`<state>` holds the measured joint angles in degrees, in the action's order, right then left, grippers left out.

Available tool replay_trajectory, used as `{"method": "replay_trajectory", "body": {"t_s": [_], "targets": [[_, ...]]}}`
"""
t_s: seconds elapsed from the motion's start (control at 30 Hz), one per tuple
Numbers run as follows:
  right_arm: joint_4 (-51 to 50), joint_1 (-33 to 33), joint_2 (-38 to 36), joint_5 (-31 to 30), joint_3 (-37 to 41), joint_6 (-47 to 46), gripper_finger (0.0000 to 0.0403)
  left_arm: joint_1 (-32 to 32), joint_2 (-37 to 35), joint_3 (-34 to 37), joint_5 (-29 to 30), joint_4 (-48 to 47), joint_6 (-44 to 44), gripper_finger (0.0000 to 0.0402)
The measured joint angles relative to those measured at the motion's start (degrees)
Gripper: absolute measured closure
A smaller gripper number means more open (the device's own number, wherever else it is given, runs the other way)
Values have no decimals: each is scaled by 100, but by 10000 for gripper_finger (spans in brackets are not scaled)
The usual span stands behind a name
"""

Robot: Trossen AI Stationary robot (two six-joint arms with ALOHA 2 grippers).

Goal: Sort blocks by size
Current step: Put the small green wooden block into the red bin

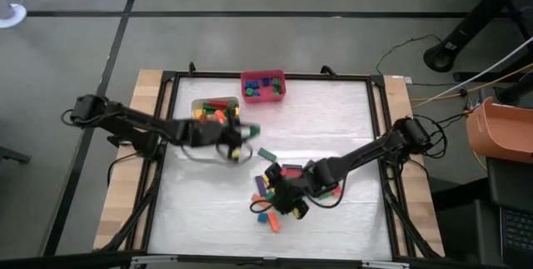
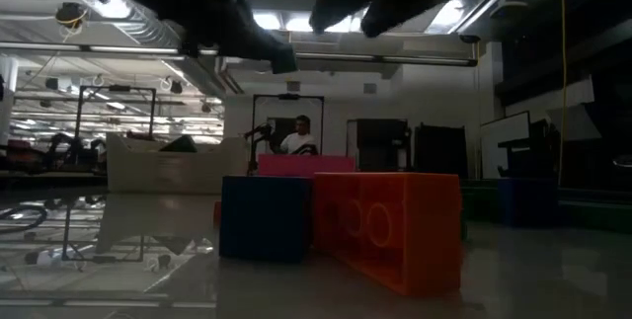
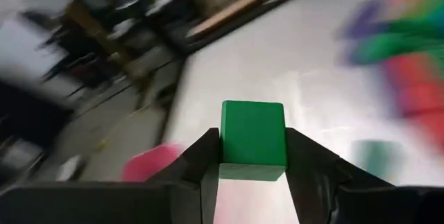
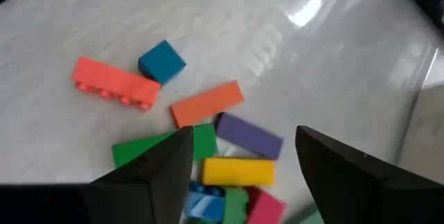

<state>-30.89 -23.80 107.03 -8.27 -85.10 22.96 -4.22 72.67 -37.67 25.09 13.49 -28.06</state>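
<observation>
Green plastic fills the left gripper (image 3: 253,172): a squarish green block (image 3: 253,139) sits clamped between its two dark fingers (image 3: 201,165), held clear of the desk (image 1: 333,111). From above, this gripper (image 1: 237,142) hangs between ten and eleven o'clock from the desk's middle, just beside a pale bin (image 1: 202,105) that holds green, yellow, orange and red blocks. A red bin (image 1: 246,95) stands at twelve o'clock along the far edge, with blue and green blocks inside.

The right gripper (image 1: 290,198) is over the loose pile (image 1: 268,187) at about six o'clock — its fingers (image 4: 166,165) stand wide apart with nothing between them. Its wrist view looks down on the pile: a long red bar (image 4: 114,82), a short blue block (image 4: 161,62) touching the bar's end, an orange bar (image 4: 206,103), a purple bar (image 4: 251,135), a yellow bar (image 4: 239,170) and a green bar (image 4: 142,148) partly hidden by a finger. More blocks in blue, green and pink crowd together between the fingers. One teal block (image 1: 266,154) lies apart from the pile, between the two grippers.

At desk height, a dark blue block (image 2: 265,218) and a large orange block (image 2: 395,225) stand side by side, touching — the red bin (image 2: 306,165) shows behind them. Both arms pass overhead as dark shapes. Far back in the room a person (image 2: 299,139) sits.
</observation>
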Motion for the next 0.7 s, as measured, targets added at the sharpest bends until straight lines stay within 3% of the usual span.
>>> {"method": "replay_trajectory", "body": {"t_s": [0.2, 0.37, 0.5, 0.7], "targets": [[546, -23, 379, -77, -2, -572, 150, 1830, 220, 2, -307, 618, -9, 272], [1064, -21, 542, -109, -3, -993, 150, 3031, 540, 0, -1409, 916, 425, 270], [1444, -23, 618, -116, -4, -1126, 150, 3543, 1011, -2, -1712, 1386, 1125, 269], [1832, -23, 620, -118, -4, -1328, 150, 3770, 1703, -26, -1765, 2066, 1292, 258]]}}
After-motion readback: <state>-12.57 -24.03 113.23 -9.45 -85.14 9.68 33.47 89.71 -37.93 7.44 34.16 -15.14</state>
